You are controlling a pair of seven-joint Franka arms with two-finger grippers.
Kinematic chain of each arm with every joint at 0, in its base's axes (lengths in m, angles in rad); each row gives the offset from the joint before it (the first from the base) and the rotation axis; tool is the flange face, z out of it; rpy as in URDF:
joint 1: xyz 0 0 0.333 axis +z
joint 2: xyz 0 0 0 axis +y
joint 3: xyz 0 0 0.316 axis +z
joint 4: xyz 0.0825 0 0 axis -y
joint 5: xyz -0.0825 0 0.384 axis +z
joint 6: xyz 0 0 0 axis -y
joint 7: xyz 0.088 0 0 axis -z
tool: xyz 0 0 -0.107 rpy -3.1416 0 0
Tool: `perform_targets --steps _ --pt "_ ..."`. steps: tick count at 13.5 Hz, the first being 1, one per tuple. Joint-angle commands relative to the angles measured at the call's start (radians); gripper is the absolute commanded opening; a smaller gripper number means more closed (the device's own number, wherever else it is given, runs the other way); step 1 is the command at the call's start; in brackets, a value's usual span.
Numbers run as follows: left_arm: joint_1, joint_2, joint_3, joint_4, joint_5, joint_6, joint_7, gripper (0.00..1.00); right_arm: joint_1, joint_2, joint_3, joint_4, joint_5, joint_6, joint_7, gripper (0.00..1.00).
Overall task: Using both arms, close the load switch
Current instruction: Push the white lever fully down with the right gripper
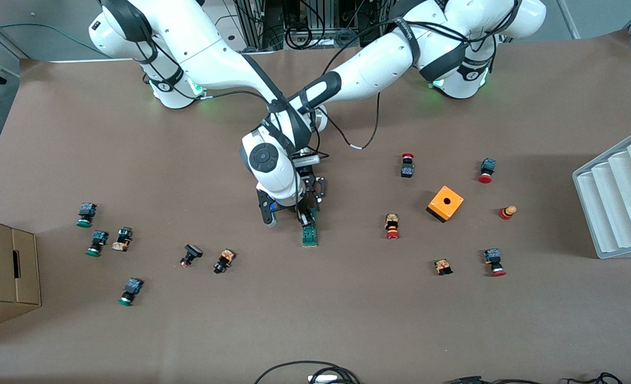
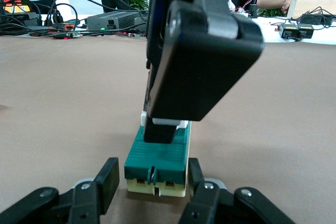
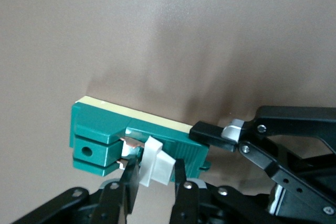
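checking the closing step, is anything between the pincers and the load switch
Nothing visible is. The left pincer is part open around the sides of the load switch at one end. The right pincer has its fingers around the white lever. The table around the switch is bare.

The load switch lies on the table, a little below the centre of the front view. Both grippers are at it, just above it in the frame. The box with a hole lies toward the left arm's end.
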Motion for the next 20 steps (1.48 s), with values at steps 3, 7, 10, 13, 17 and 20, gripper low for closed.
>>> perform_targets --steps 3,7,10,13,17,20 --pt "-0.002 -0.020 0.005 -0.018 -0.015 0.004 0.013 0.61 -0.030 0.003 0.000 0.026 0.025 0.012 -0.034 0.26" --pt "-0.002 -0.020 0.005 -0.018 -0.015 0.004 0.013 0.61 -0.041 0.007 0.002 0.044 0.028 0.003 -0.031 0.25" --pt "-0.002 -0.020 0.005 -0.018 -0.015 0.004 0.015 0.61 -0.042 0.010 0.004 0.059 0.030 -0.007 -0.028 0.25" --pt "-0.002 -0.020 0.005 -0.018 -0.015 0.004 0.015 0.61 -0.045 0.015 0.004 0.088 0.030 -0.037 -0.026 0.24" --pt "-0.002 -0.020 0.007 -0.018 -0.015 0.006 0.015 0.61 -0.061 0.015 0.005 0.098 0.031 -0.047 -0.025 0.23" --pt "-0.002 -0.020 0.007 -0.018 -0.015 0.006 0.015 0.61 -0.079 0.017 0.025 0.107 0.031 -0.048 -0.022 0.21"
